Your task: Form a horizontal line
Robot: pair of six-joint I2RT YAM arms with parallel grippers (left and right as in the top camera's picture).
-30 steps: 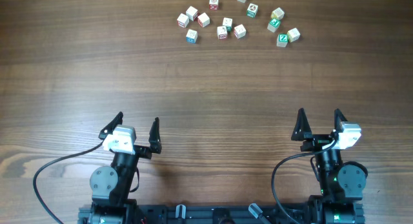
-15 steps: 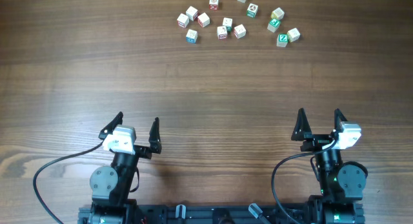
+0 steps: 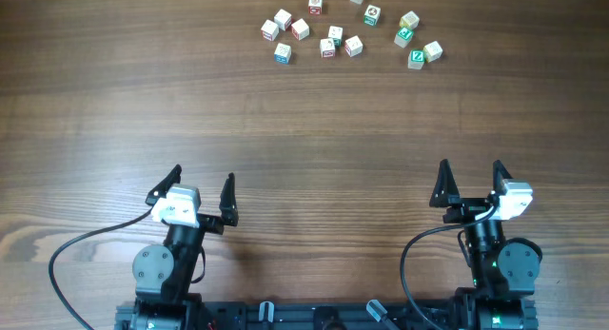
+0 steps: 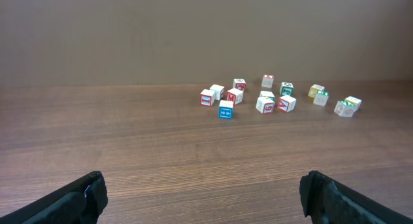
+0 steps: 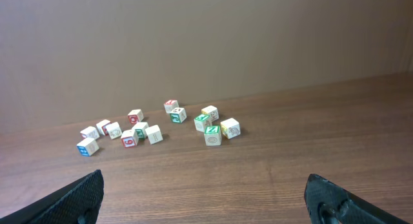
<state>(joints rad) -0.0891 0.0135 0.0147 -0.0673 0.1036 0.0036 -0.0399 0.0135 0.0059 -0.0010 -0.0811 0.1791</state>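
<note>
One brown wooden table [image 3: 304,130] fills the view. Two grippers sit at its near edge, well apart: the left gripper [image 3: 203,173] and the right gripper [image 3: 470,165], each with its jaws spread wide and nothing between them. Fourteen small white letter cubes [image 3: 335,33] lie scattered in a loose cluster at the far edge, far from both grippers, not yet in a row. One blue-printed cube [image 3: 283,52] sits on the near left side of the cluster; about three green-printed ones [image 3: 416,57] lie toward its right, and several carry red print [image 3: 328,48]
</note>
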